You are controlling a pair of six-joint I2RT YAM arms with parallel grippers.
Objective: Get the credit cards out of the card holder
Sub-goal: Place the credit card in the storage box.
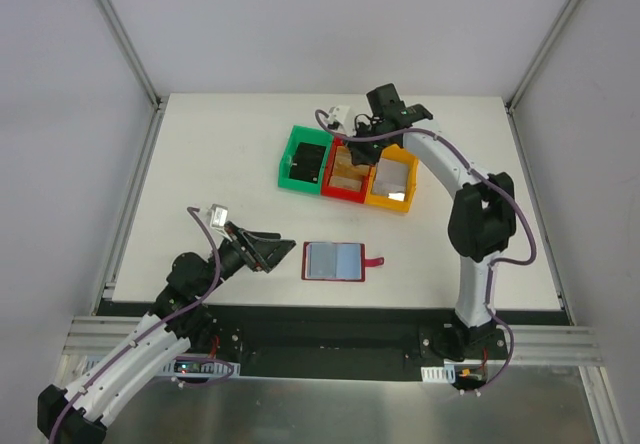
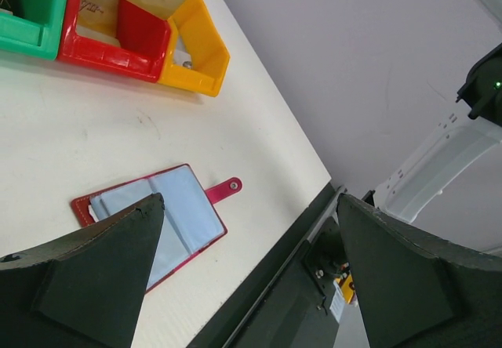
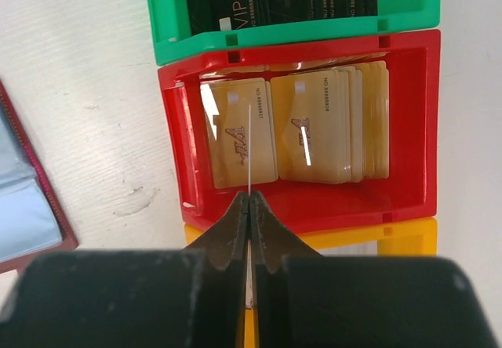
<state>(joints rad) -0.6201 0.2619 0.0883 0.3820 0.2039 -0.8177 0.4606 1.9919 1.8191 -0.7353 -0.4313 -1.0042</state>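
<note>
The card holder (image 1: 335,261) lies open and flat on the table, its two grey-blue panels up and its red strap tab (image 1: 375,260) pointing right. My left gripper (image 1: 278,256) hovers just left of it, open and empty; the left wrist view shows the card holder (image 2: 184,207) partly behind the left finger, between the spread jaws of the gripper (image 2: 251,199). My right gripper (image 1: 362,132) is at the bins, shut on a credit card. In the right wrist view that credit card (image 3: 249,144) shows edge-on as a thin line rising from the gripper (image 3: 249,197), above the red bin.
Three bins stand in a row at the back: a green bin (image 3: 169,19) with black cards, a red bin (image 3: 176,144) with gold cards (image 3: 314,125), and a yellow bin (image 1: 390,202). The table's near edge and a black rail (image 2: 298,262) lie just in front of the card holder.
</note>
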